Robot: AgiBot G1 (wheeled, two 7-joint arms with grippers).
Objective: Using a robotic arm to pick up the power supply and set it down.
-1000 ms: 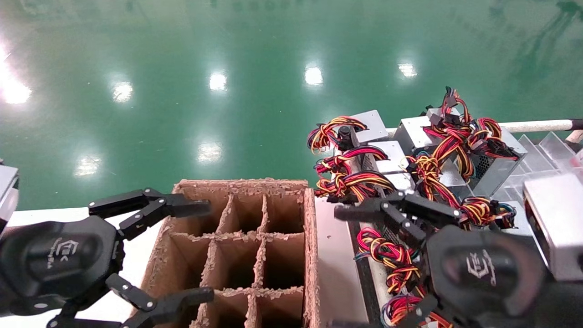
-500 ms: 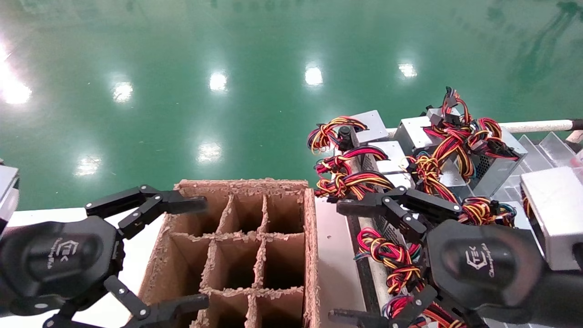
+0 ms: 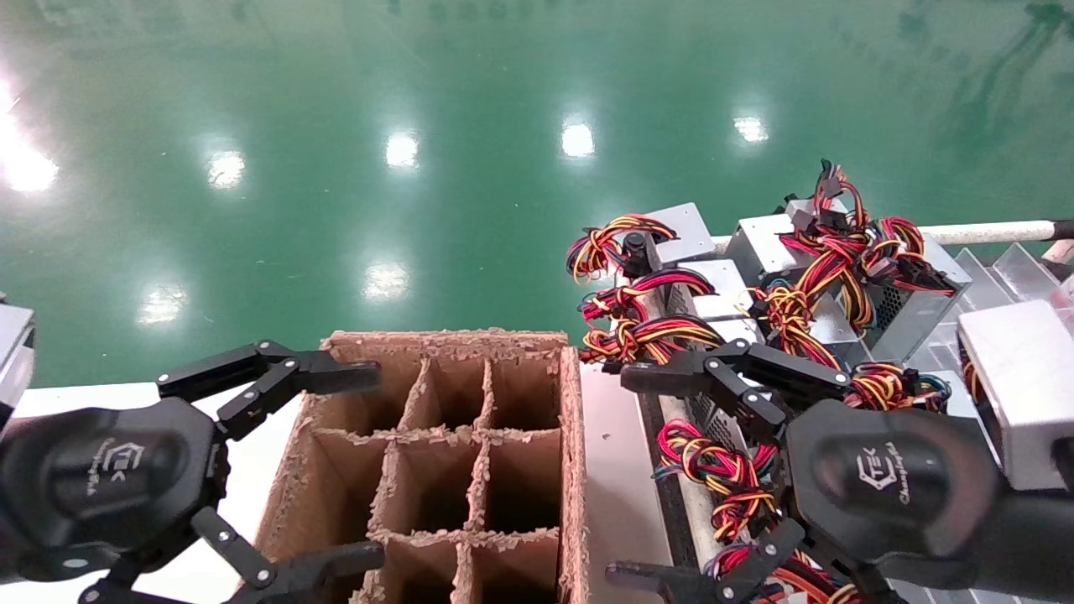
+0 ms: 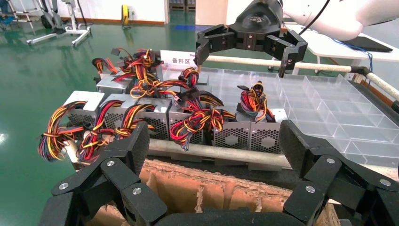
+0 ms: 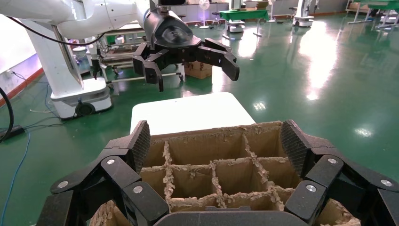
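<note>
Your right gripper (image 3: 650, 474) hangs spread wide and empty over the row of power supplies (image 3: 713, 306) right of the divided cardboard box (image 3: 436, 470), where its fingers could snag a wire bundle (image 3: 713, 470) and drag a neighbour; the left gripper (image 3: 352, 466), also open, idles over the box.

L gripper (image 3: 361, 466) open, R gripper (image 3: 633, 478) open

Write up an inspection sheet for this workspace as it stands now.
Surface: white table under a divided cardboard box, cells empty.
Job's things: power supplies in a row beside the box; none gripped.
Clutter: clear divider tray to the right of them.
Grippers: left gripper open at the box's left edge; right gripper open above the supplies.
Cables: red, yellow and black wire bundles on every supply.
Surroundings: glossy green floor.
</note>
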